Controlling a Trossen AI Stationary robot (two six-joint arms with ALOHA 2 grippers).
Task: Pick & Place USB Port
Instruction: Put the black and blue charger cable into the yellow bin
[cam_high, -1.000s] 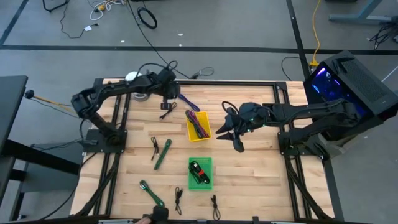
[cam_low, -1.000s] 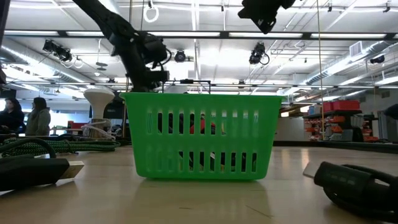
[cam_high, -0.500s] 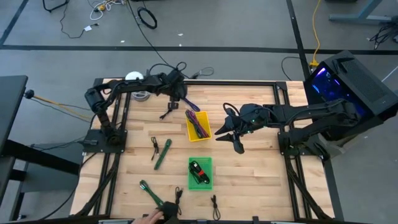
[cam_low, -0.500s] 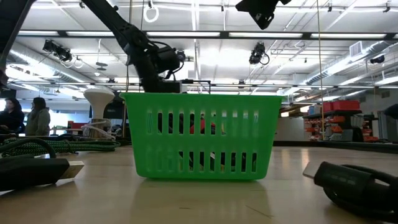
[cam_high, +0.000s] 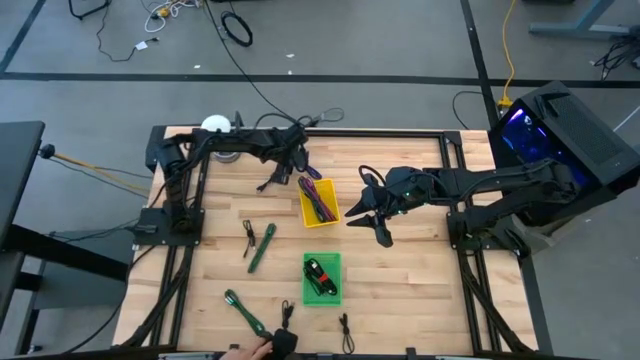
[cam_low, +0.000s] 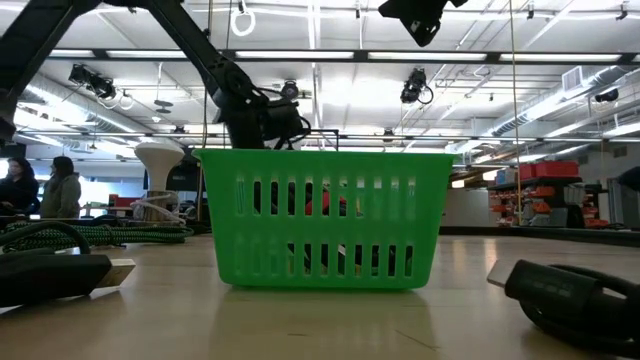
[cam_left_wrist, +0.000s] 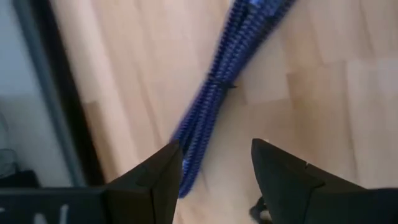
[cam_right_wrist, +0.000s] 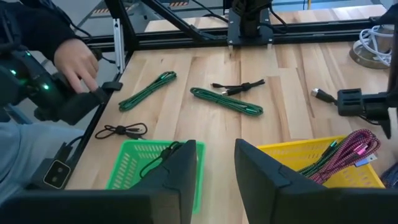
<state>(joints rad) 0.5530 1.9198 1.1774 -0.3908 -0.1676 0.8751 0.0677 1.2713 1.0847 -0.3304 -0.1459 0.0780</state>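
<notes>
A small black USB piece (cam_high: 268, 183) with a short lead lies on the table at the far left-centre; it also shows in the right wrist view (cam_right_wrist: 348, 99). My left gripper (cam_high: 296, 150) is open just to the right of it, over a blue braided cable (cam_left_wrist: 214, 93) that lies flat on the wood; the fingers stand apart above the cable's end and touch nothing. My right gripper (cam_high: 366, 215) is open and empty, raised above the table right of the yellow bin (cam_high: 320, 203); its own view (cam_right_wrist: 214, 155) looks over the green basket (cam_right_wrist: 134, 165).
The yellow bin holds purple cables. The green basket (cam_high: 322, 278) holds a black item. Green cables (cam_high: 262, 245) (cam_high: 243, 310) and small black cables (cam_high: 248, 235) (cam_high: 345, 330) lie on the near left. A person's hand (cam_right_wrist: 74, 59) with a black object (cam_high: 283, 342) reaches in at the near edge.
My left gripper has gone toward the table's right edge along the far side, away from the black USB piece and over the blue cable. The person's hand with the black object has moved rightward along the near edge.
</notes>
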